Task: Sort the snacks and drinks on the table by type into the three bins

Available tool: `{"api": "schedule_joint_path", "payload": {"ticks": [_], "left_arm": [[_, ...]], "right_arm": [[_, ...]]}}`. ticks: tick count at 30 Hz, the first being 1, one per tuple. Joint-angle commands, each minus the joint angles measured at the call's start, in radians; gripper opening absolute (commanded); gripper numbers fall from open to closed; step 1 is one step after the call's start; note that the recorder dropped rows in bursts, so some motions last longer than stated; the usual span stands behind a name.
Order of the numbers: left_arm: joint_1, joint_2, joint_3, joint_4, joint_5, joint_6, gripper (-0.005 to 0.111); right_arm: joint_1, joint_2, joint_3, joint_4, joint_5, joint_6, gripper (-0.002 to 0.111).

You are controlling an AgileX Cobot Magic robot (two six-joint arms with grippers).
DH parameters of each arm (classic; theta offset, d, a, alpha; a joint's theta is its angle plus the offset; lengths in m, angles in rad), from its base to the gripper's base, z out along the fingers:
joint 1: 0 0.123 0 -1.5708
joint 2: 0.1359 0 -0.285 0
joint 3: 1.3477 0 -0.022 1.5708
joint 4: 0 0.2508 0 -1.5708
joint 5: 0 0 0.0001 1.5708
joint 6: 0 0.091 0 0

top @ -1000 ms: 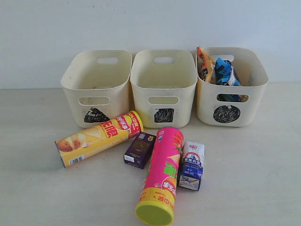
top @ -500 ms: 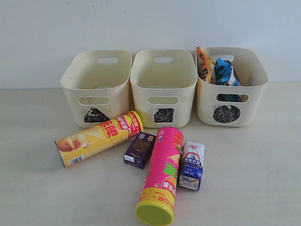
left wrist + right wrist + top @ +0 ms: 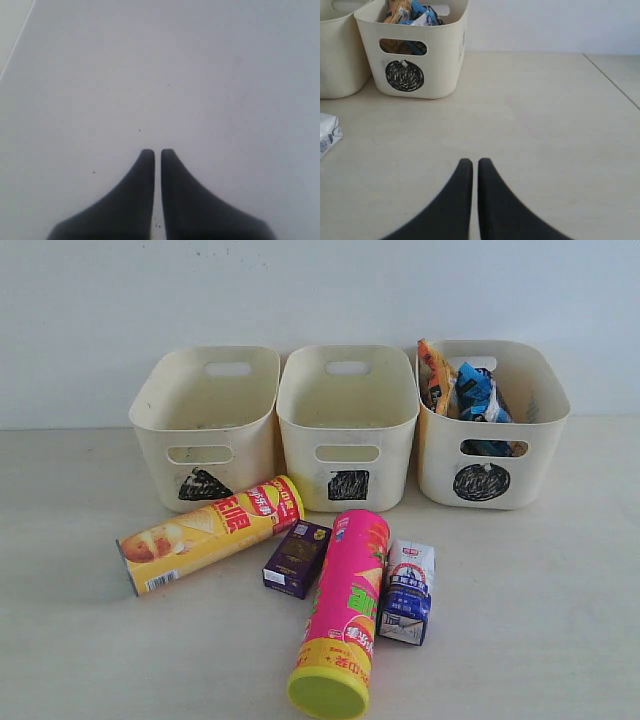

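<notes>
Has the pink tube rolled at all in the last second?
No. The pink tube lies just as before, its far end equally near the square-marked bin.

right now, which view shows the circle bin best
The exterior view: the whole circle bin shows, rim, mark and the bags inside. The right wrist view cuts off its top; the left wrist view shows none of it.

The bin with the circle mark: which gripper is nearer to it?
Right. The right gripper faces the circle bin across the table; the left gripper has no bin in its view.
</notes>
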Motion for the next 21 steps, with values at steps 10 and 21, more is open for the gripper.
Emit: {"api": "schedule_joint_path", "payload": {"ticks": [10, 21], "left_arm": [[0.001, 0.599, -0.421, 0.402, 0.241, -0.188, 0.004], [-0.066, 1.040, -0.747, 0.718, 0.853, -0.115, 0.004]], "right_arm": [[-0.001, -0.004, 0.004, 0.003, -0.012, 0.000, 0.001], [-0.001, -0.004, 0.004, 0.003, -0.012, 0.000, 0.001]]}}
